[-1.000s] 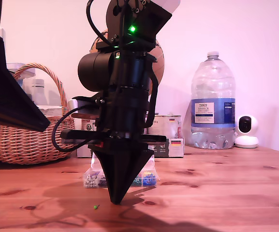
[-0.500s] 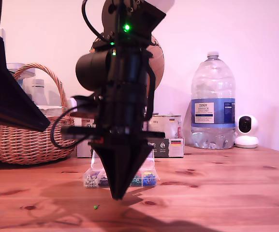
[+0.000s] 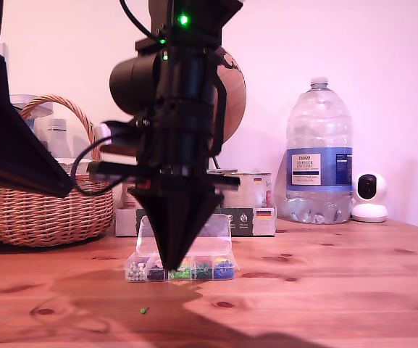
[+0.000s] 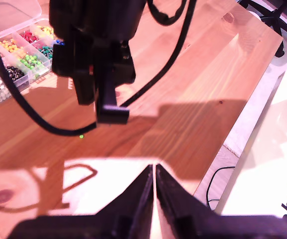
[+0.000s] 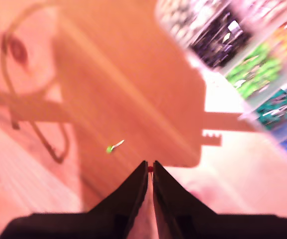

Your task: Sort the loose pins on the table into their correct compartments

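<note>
Pine tabletop (image 3: pixel 353 290) carries the organiser compartments (image 3: pixel 182 269). Your second tool (image 5: pixel 148 171) hangs near them, pinched on a red pin (image 5: pixel 150 170) for sorting; the green pin (image 3: pixel 143 310) awaits.

A plain pale wall (image 3: pixel 382 51) closes the scene behind the raised gripper (image 3: pixel 174 267) in the exterior view. Beyond that gripper, against the wall, stand small cardboard boxes (image 3: pixel 248 210) and a round brown object (image 3: pixel 230 94), partly hidden. Farther off to the exterior view's right of the gripper are a large clear water bottle (image 3: pixel 319 156) with a blue label and a small white camera (image 3: pixel 369 197). To the exterior view's left of the gripper sits a woven wicker basket (image 3: pixel 46 210). Light falls bright and pinkish, casting dark shadows. An office chair base (image 4: pixel 270 17) shows on a pale floor (image 4: pixel 262 164).
</note>
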Motion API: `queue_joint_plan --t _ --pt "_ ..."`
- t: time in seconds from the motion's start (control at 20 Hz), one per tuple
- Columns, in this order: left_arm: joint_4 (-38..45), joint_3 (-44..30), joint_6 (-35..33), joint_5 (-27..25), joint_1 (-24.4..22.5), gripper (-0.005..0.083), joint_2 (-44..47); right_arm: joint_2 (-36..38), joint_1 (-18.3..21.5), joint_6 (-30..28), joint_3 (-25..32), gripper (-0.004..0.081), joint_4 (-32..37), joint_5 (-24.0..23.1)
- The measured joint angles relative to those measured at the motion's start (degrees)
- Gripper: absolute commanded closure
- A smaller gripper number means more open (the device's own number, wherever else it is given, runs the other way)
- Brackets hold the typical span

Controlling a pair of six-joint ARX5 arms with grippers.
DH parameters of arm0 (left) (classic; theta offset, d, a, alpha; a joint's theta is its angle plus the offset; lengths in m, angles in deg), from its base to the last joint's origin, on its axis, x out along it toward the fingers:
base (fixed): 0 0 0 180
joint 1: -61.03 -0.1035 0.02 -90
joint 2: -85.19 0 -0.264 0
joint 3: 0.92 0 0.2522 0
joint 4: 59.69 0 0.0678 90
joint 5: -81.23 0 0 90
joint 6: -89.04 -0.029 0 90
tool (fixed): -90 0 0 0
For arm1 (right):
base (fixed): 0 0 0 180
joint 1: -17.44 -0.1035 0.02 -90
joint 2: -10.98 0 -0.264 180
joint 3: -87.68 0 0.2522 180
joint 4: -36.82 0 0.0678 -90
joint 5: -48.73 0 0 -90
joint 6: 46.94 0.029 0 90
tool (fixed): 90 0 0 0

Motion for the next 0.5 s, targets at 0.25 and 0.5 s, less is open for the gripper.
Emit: queue_joint_plan --t 0.25,0.5 --pt "0.02 0.00 0.02 0.02 0.00 0.0795 0.00 0.00 3.08 -0.09 -3.37 0.0781 0.66 -0.48" --pt "2.40 0.00 0.04 -1.92 0.00 0.0795 0.00 0.00 7.02 -0.09 -4.81 0.0781 3.76 -1.97"
